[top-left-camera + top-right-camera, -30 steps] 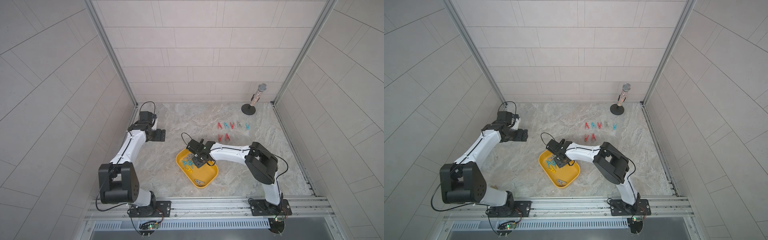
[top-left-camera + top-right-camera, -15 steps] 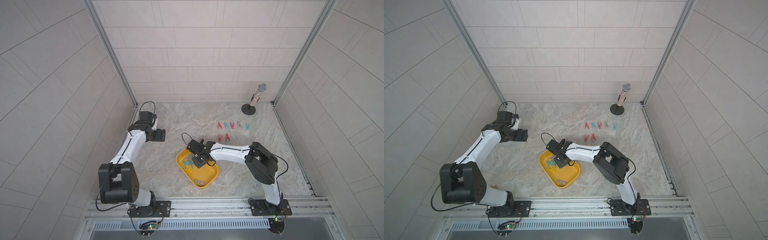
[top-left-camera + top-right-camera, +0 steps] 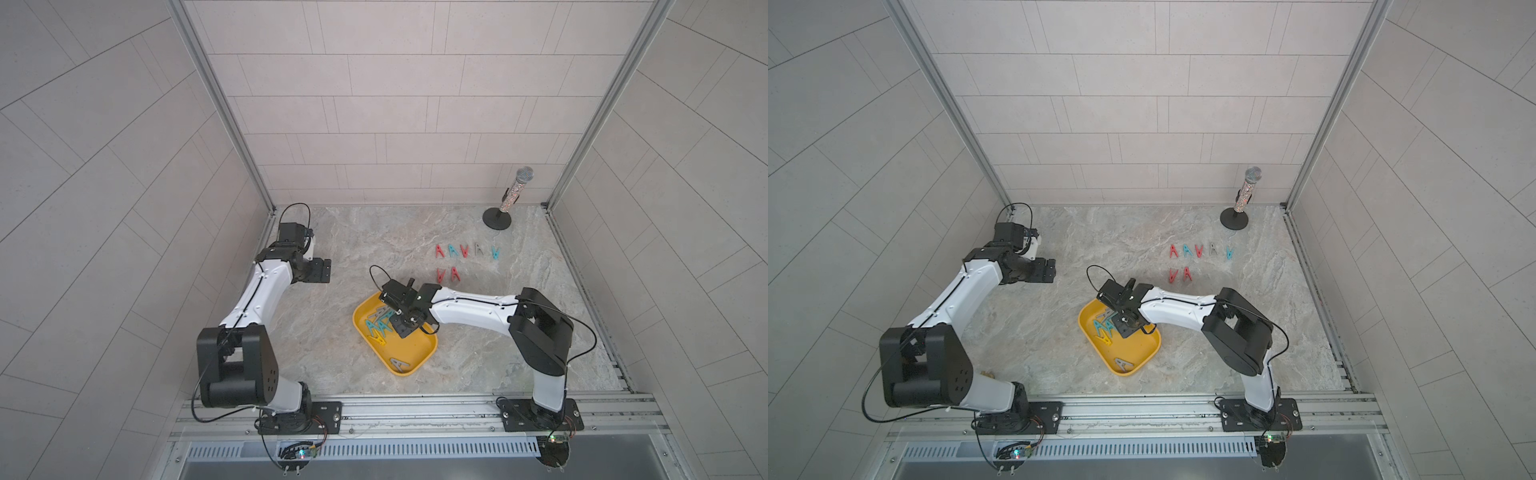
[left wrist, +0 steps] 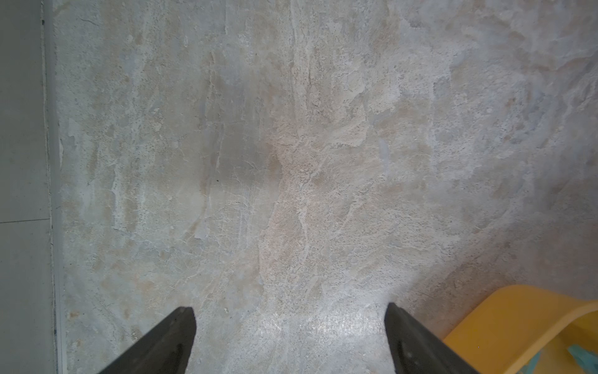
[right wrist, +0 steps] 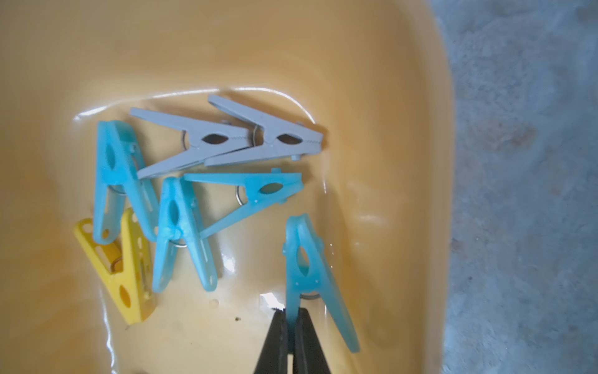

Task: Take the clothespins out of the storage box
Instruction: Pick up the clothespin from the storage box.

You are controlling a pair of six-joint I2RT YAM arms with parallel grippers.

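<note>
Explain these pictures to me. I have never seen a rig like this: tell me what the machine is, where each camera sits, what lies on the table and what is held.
Two robot arms are mounted at the near edge of a stone-patterned table. Two pictures look down on the whole scene from overhead. The other two come from a camera on each arm's wrist. A yellow storage box holds loose clothespins in blue, grey and yellow. Seven more pegs lie in two rows on the table, near a microphone on a stand. The right gripper is shut on one leg of a blue clothespin inside the box. The left gripper is open over the table and holds nothing.
</note>
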